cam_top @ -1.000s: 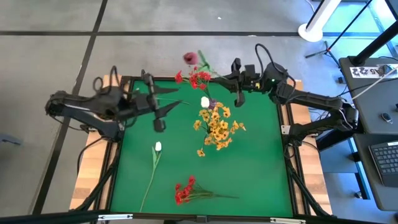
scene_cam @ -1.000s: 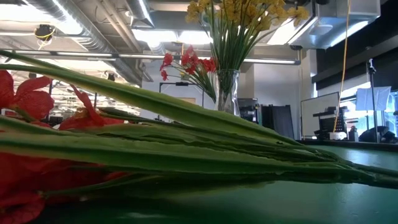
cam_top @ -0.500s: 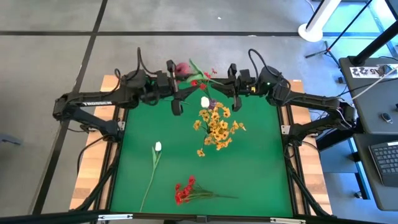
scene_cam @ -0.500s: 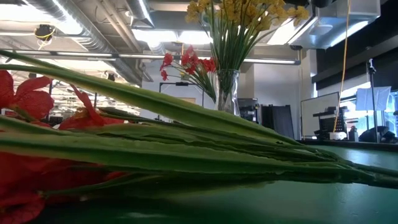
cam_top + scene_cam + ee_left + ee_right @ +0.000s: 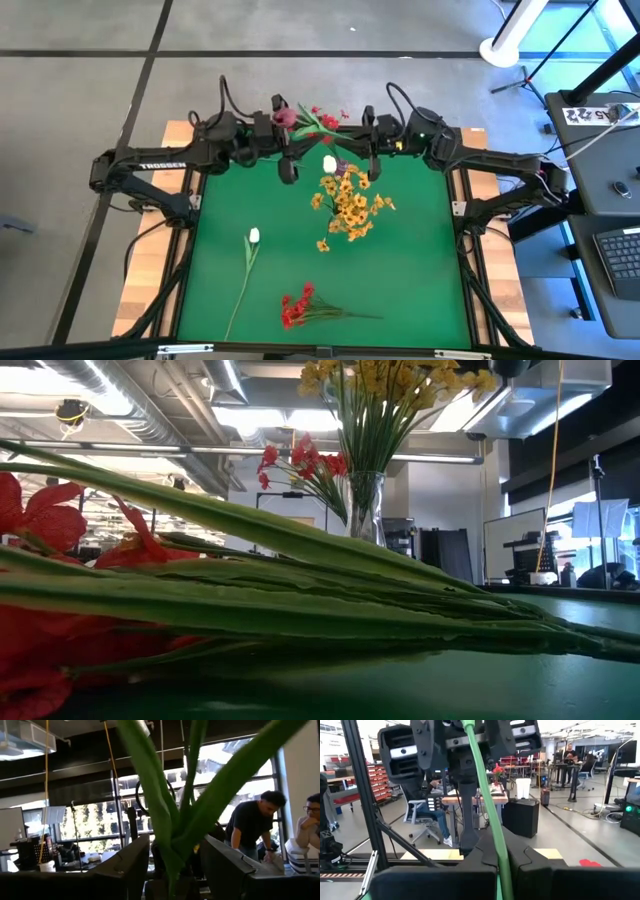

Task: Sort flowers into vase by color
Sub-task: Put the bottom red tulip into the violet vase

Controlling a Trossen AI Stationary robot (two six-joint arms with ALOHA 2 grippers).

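Both arms nearer | pink bud (image 5: 284,115) stem pinched by right fingers

Beyond the dark left gripper (image 5: 287,168), a plain green felt table mat (image 5: 400,270) is showing under bright yellow blossom clusters (image 5: 350,205), a white tulip bud (image 5: 254,236) and red blossom clusters (image 5: 296,305). A dark pink-maroon bud (image 5: 284,116) is glowing just above the black fingers.

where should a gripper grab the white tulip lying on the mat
On the bare green stem just below the white tulip bud, coming straight down from above with fingers across the stem. It lies flat on the green mat, stem running toward the near-left corner, nothing touching it.
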